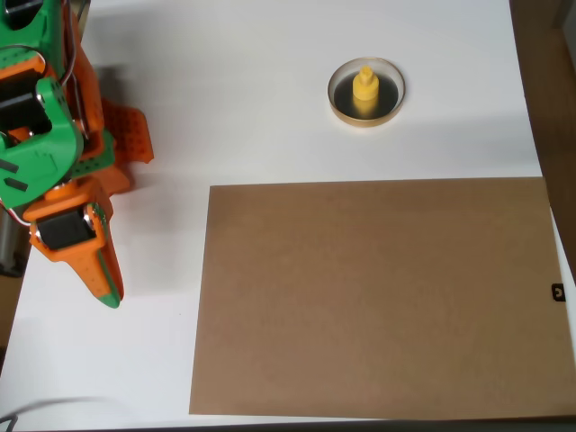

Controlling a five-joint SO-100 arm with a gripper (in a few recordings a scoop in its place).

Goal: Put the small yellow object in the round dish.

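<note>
One small yellow object [364, 90] stands upright inside the one round dish [392, 101], its narrower knob pointing toward the counter's far edge as the overhead view shows it. The object's base rests on the dish's dark inside, about in the middle, with the tan rim ringing it all round. The dish sits on the white counter [243, 99] toward the far edge, right of centre.

One brown sheet of cardboard [378, 297] lies flat on the counter, covering much of the near and right part; its far edge runs a little way below the dish, not touching it.

One arm, orange and green, stands at the counter's left edge. Its hand [106, 290] points toward the near edge, well apart from the dish and from the cardboard. The orange fingers come together to a single green tip with no gap between them, and nothing is held there. A small black tag [558, 292] sits at the right edge.
</note>
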